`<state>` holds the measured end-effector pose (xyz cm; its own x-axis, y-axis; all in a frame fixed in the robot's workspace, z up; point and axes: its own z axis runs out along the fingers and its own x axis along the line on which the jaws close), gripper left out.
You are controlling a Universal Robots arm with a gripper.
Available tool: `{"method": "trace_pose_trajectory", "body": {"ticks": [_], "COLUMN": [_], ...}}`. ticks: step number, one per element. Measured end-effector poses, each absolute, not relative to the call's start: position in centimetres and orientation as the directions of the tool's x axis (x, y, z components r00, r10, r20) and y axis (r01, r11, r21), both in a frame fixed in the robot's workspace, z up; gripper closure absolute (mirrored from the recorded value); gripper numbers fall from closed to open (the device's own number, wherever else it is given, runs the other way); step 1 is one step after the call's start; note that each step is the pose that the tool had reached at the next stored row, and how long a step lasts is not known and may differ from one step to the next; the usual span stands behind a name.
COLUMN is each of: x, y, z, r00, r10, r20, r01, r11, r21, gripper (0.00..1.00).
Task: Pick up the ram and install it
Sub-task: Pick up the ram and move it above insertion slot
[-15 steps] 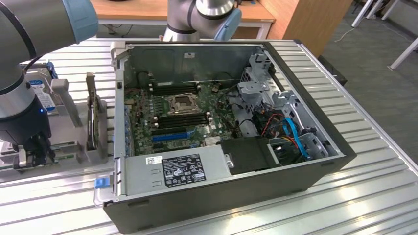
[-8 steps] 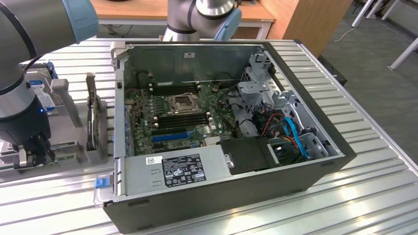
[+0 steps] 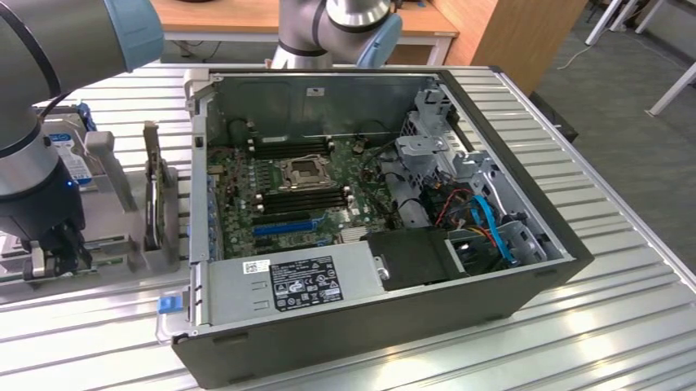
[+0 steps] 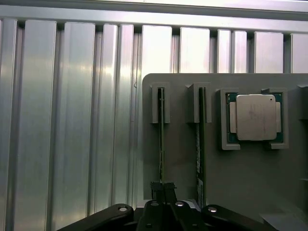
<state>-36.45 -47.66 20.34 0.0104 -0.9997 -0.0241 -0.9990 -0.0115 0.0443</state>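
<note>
Two rams stand on edge in slotted posts of a grey holder tray. One ram shows as a thin dark line running into my gripper, whose black fingertips are pressed together on its near end. The second ram, with a pale label on its side, stands beside it, untouched. In the exterior view my gripper hangs low over the grey holder tray at the exterior view's left, beside the open computer case.
A silver processor chip lies in its own pocket on the tray. Inside the case sit the motherboard's black memory slots, a blue slot, the power supply and cables. Ribbed aluminium table surrounds everything.
</note>
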Motion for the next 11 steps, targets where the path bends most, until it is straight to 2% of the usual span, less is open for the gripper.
{"method": "trace_pose_trajectory", "body": {"ticks": [11], "x": [-36.44], "y": [-47.52], "z": [20.40], "r00": [0.010], "r10": [-1.000], "r20": [-0.024], "r01": [-0.999], "r11": [-0.012], "r21": [0.044], "gripper": [0.89]}}
